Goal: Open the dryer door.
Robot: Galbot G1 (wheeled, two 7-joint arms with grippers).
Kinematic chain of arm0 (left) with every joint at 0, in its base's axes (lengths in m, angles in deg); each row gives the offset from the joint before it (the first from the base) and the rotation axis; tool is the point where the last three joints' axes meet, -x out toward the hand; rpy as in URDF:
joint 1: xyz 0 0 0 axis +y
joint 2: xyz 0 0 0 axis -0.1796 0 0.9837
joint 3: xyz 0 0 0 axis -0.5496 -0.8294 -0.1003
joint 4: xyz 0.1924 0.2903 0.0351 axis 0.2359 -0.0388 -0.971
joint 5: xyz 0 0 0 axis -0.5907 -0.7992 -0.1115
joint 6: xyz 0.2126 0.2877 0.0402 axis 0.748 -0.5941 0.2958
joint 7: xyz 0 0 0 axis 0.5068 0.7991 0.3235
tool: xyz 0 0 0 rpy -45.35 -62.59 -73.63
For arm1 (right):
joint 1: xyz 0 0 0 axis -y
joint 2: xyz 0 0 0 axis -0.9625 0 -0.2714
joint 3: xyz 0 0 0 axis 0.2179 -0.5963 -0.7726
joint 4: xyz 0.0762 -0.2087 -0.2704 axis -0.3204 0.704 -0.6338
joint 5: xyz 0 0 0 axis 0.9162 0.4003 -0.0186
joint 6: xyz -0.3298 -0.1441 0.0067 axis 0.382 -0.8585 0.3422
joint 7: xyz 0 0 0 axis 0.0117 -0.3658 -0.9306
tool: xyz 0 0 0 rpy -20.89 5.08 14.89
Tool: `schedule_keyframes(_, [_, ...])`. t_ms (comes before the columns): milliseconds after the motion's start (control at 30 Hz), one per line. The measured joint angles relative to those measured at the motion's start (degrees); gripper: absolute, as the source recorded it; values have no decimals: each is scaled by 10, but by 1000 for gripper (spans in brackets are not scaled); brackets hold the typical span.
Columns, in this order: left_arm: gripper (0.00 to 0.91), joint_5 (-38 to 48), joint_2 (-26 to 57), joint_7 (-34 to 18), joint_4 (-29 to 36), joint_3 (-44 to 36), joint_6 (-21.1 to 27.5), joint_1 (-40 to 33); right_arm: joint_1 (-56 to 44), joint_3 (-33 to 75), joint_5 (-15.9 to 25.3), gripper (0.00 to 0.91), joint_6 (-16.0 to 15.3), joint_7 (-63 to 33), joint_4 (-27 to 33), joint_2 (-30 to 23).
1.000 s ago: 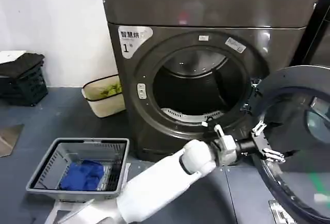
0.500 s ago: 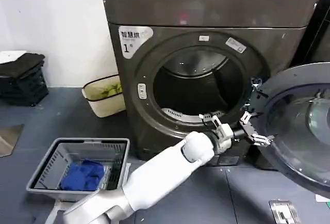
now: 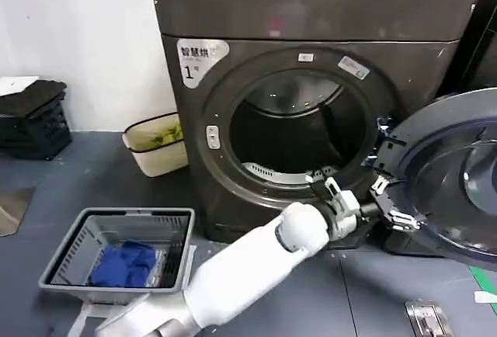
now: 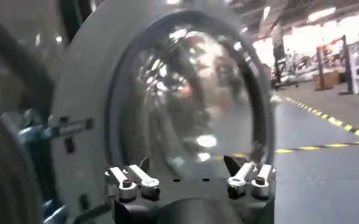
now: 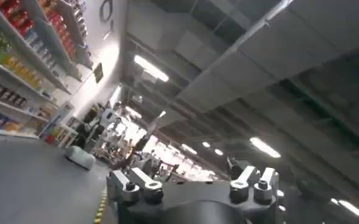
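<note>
Right now my left gripper reaches across in front of the dryer, stretched out on its white arm to the lower right of the round drum opening. Its fingers are spread apart and hold nothing; they sit just beside the inner edge of the dryer door, near the hinge side, though from the head view I cannot tell whether a fingertip actually touches the rim. The dryer door stands swung wide to the right of the machine, its inner face turned up and outward, and the drum behind it lies fully exposed. In my left wrist view the same door fills the space ahead of my left gripper, its wide grey rim ringing a domed glass centre, with both finger pairs parted and empty below it. My right gripper points up toward a ceiling with strip lights, fingers apart and holding nothing. On the floor to the left of the dryer sits a grey laundry basket with a blue cloth inside, and a cream bin stands against the wall beside the machine.
</note>
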Motion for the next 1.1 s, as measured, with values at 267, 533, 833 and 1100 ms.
schedule_keyframes(267, [907, 28, 53, -7, 129, 19, 48, 35, 4, -17, -3, 907, -9, 5, 16, 24])
schedule_keyframes(533, [907, 88, 229, -45, 281, 65, 94, 98, 9, -33, -3, 907, -22, 6, 35, 57])
schedule_keyframes(833, [907, 158, 412, -82, 423, 173, 116, 210, 23, -57, -2, 907, -30, 2, 50, 81])
schedule_keyframes(1100, [907, 213, 531, -134, 495, 324, 143, 364, 29, -78, 4, 907, -18, 5, 70, 97])
